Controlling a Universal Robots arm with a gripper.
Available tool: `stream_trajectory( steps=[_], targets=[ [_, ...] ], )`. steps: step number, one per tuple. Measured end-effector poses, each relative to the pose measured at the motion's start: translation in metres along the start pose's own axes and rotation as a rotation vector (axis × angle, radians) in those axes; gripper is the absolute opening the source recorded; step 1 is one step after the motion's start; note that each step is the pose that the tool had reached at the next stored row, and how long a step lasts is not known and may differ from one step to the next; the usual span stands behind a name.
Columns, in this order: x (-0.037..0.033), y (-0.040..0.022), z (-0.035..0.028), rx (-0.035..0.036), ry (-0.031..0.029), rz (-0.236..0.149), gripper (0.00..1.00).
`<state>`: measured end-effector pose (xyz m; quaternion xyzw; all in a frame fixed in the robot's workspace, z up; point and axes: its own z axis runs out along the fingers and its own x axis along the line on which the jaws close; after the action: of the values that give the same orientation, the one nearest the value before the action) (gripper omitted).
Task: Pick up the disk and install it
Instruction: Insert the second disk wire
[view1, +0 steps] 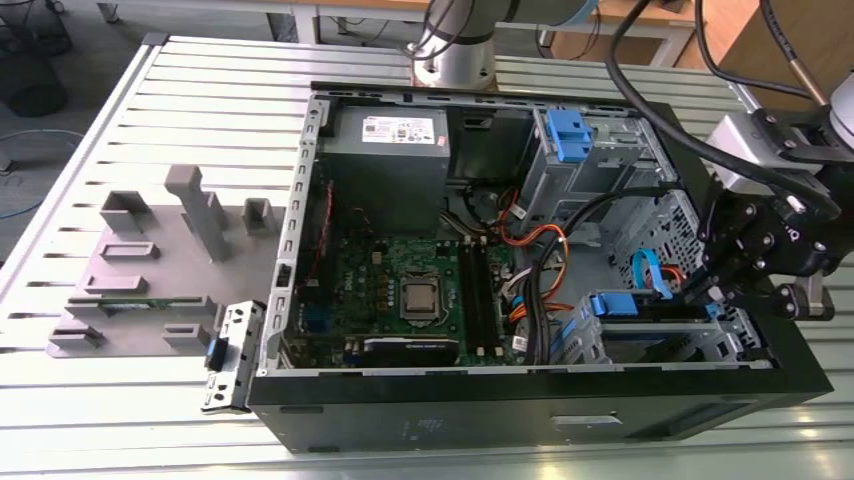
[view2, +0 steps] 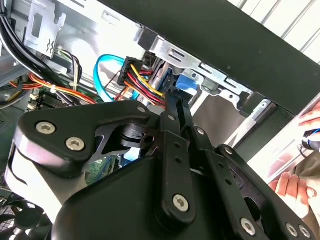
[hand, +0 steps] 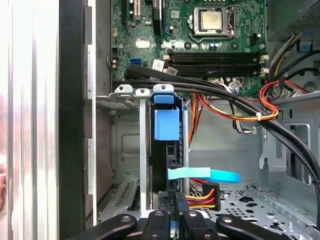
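1. Exterior view: the open computer case (view1: 534, 240) lies on the slatted bench (view1: 160, 420). At the right of the frame the pincer (view1: 707, 290) reaches down into the drive bay at the lower right, where the disk (view1: 627, 305) sits with its blue rail showing.
2. Second wrist view: the pincer (view2: 172, 100) is shut beside the disk's (view2: 185, 84) blue edge at upper centre.
3. First wrist view: the disk (hand: 167, 135) stands edge-on in the bay, centre frame, with the shut pincer (hand: 170, 200) at its lower end.

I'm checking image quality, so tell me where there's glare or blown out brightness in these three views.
Exterior view: the slatted metal table shines pale at the exterior view's left. First wrist view: the table slats are washed out white. Second wrist view: the gripper stays dark, with bright slats behind.
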<state>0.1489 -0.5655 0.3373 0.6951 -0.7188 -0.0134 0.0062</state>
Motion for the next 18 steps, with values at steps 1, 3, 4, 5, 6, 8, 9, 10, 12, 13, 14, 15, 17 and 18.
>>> stream_trajectory(
  steps=[1, 3, 4, 5, 6, 8, 9, 10, 12, 13, 14, 15, 17, 18],
  targets=[
    [-0.0002, 0.0003, 0.0001, 0.0001, 0.0000, 0.000, 0.16],
    [-0.0004, 0.0010, 0.0003, 0.0006, -0.0003, 0.000, 0.16],
    [-0.0004, 0.0013, 0.0002, 0.0008, -0.0001, 0.000, 0.16],
    [-0.0004, 0.0018, 0.0002, 0.0009, 0.0000, 0.000, 0.16],
    [-0.0005, 0.0023, 0.0004, 0.0010, 0.0000, 0.000, 0.16],
    [-0.0010, 0.0028, 0.0005, 0.0010, 0.0009, 0.000, 0.16],
    [-0.0015, 0.0028, 0.0006, 0.0010, 0.0018, 0.000, 0.16],
    [-0.0023, 0.0029, 0.0007, 0.0011, 0.0027, 0.000, 0.16],
    [-0.0034, 0.0032, 0.0010, 0.0011, 0.0042, 0.000, 0.16],
    [-0.0034, 0.0034, 0.0012, 0.0012, 0.0053, 0.000, 0.16],
    [-0.0034, 0.0035, 0.0013, 0.0012, 0.0065, 0.000, 0.16],
    [-0.0034, 0.0035, 0.0013, 0.0012, 0.0076, 0.000, 0.16],
    [-0.0034, 0.0038, 0.0013, 0.0013, 0.0089, 0.001, 0.16],
    [-0.0034, 0.0041, 0.0015, 0.0013, 0.0092, 0.001, 0.16]
  ],
)
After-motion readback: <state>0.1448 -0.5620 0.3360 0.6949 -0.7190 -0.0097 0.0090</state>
